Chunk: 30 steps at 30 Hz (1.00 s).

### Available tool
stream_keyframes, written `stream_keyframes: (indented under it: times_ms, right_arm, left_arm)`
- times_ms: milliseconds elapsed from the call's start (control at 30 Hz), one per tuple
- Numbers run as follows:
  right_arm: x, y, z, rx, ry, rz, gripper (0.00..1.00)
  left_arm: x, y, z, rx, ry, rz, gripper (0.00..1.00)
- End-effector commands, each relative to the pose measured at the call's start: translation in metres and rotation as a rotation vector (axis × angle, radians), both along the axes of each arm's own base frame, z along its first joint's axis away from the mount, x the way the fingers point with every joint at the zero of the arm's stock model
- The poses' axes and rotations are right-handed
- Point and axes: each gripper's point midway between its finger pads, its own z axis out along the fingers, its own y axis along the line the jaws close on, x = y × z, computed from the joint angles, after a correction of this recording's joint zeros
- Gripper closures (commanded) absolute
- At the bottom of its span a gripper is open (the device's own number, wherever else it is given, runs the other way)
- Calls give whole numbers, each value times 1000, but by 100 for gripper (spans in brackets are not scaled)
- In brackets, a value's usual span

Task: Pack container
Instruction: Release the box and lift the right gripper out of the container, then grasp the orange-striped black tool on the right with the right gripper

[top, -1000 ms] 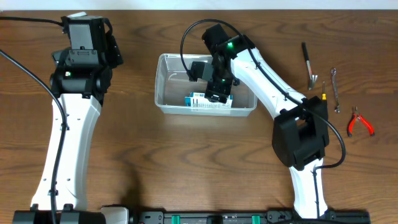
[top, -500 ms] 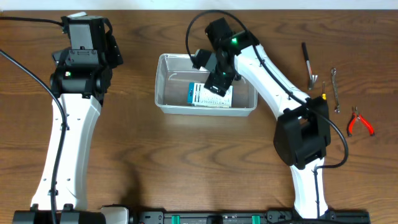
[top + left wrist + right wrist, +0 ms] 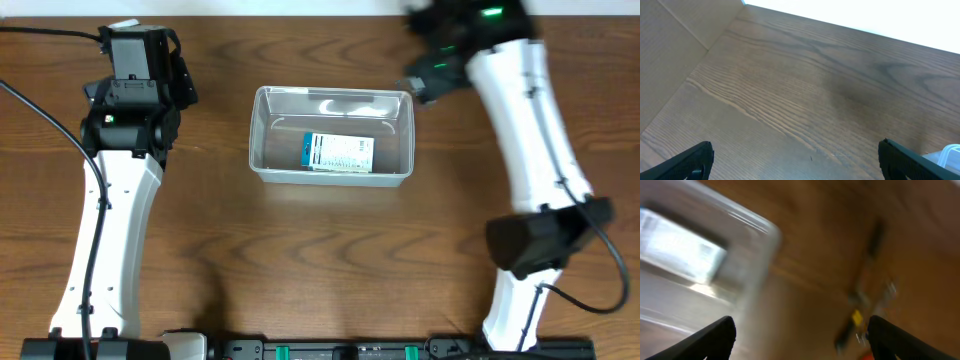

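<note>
The container point(image 3: 331, 93) sits near the middle of the bench point(image 3: 300, 250), a little toward the far edge. It is a clear plastic bin, rectangular, with rounded corners and a raised rim, and its walls are glossy enough to catch pale glints. Flat on its floor, about midway along, lies a small oblong box point(image 3: 336, 153), white with a blue end and fine print across its face. The bench is dark brown wood with long wavy grain running side to side.

My right pincer point(image 3: 424, 84) hangs just off the bin's far right corner, outside the rim, and from overhead it is only a dark smear. From my right wrist its two black fingers stand wide apart at the bottom corners, with only blurred bench between them. The container's rounded corner and the pale box show to the left. Thin dark tools point(image 3: 871, 240) with a yellow fleck lie to the right, too blurred to name.

My left pincer point(image 3: 795, 147) is well apart from the bin, over the far left of the bench. Its matte black fingertips are spread wide too, framing bare grain. A sliver of the clear rim peeks in at the lower right of that view.
</note>
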Motion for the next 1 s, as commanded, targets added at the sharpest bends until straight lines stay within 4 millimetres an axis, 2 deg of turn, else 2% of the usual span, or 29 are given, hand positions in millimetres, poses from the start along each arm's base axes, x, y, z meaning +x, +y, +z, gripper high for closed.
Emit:
stream_keyframes:
  times_ms: [0, 167, 300, 367, 533, 733, 967]
  right_arm:
    - [-5, -54, -4, -13, 40, -176, 13]
    - [-15, -109, -27, 25, 130, -321, 20]
    - [-26, -141, -51, 62, 193, -447, 22]
    - [-32, -149, -67, 90, 234, -476, 23]
    - [-44, -165, -107, 118, 306, -508, 23]
    - [-38, -160, -147, 144, 298, -365, 28]
    - [-24, -160, -169, 156, 234, -402, 34]
  left_arm:
    - [0, 5, 3, 18, -1, 15, 2]
    - [0, 5, 3, 18, -1, 15, 2]
    - [0, 5, 3, 18, -1, 15, 2]
    - [0, 5, 3, 18, -1, 15, 2]
    - [0, 5, 3, 18, -1, 15, 2]
    - [0, 5, 3, 18, -1, 15, 2]
    - [0, 5, 3, 18, -1, 15, 2]
